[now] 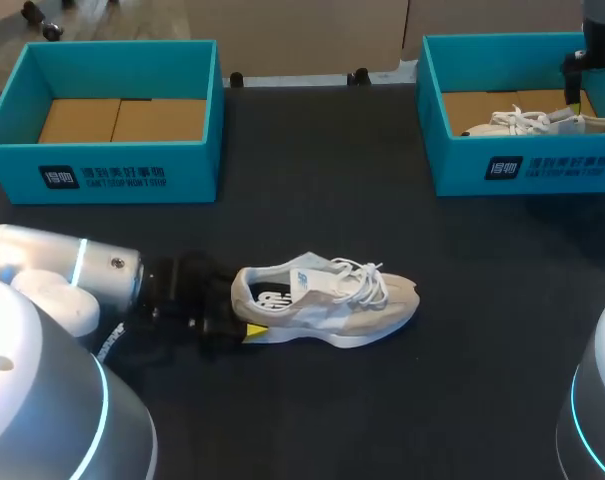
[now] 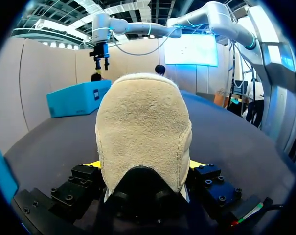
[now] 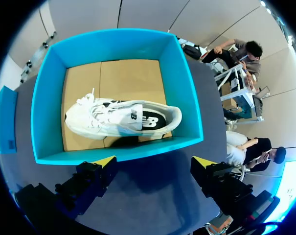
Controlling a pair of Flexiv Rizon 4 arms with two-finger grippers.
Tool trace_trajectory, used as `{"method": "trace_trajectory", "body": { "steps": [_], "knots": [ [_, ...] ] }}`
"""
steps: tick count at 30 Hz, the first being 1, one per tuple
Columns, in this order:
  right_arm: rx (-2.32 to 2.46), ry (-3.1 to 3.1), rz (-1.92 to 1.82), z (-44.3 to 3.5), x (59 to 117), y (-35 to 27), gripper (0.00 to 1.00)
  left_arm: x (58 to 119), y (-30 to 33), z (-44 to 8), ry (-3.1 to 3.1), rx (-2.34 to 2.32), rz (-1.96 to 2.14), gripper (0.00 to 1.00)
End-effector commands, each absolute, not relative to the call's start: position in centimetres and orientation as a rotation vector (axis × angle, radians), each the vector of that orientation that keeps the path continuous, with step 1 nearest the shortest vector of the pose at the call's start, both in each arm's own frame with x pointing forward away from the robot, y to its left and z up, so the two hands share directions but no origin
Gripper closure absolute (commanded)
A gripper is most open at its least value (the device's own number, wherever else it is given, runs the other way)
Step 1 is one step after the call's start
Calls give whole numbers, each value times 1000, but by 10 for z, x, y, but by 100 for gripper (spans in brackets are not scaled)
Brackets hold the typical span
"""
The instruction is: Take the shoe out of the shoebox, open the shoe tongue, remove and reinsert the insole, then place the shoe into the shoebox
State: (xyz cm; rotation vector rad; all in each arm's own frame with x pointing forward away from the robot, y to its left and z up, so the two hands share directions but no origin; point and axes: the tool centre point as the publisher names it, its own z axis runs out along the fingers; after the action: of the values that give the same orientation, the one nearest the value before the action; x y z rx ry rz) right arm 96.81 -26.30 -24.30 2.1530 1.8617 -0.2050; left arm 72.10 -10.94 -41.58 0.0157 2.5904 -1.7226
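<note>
the left arm (image 1: 72, 275) lies low by the near left edge of the table (image 1: 452, 400), the left hand (image 2: 145, 165) clamped on the heel of the shoe (image 2: 143, 122). the right hand (image 3: 155, 162) hangs over the far right corner, fingers wide apart.

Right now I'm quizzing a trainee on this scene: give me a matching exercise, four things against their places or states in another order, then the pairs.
1 beige shoe
2 white shoe
3 left shoebox
4 right pincer

A open, above the right shoebox
B on the table, heel in the left pincer
C at the table's far left
D lying in the right shoebox

Pairs: 1-B, 2-D, 3-C, 4-A
</note>
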Motion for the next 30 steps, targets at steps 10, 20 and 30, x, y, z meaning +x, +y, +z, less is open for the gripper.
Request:
{"method": "trace_trajectory", "body": {
  "steps": [10, 20, 30],
  "knots": [
    [2152, 1860, -203, -243, 967, -263, 0, 725, -102, -418, 2617, -3, -1710, 100],
    [2152, 1860, -203, -243, 967, -263, 0, 725, -102, -418, 2617, -3, -1710, 100],
    [2151, 1889, -148, -238, 967, -240, 0, 725, -102, -418, 2617, -3, -1710, 100]
  ]
}}
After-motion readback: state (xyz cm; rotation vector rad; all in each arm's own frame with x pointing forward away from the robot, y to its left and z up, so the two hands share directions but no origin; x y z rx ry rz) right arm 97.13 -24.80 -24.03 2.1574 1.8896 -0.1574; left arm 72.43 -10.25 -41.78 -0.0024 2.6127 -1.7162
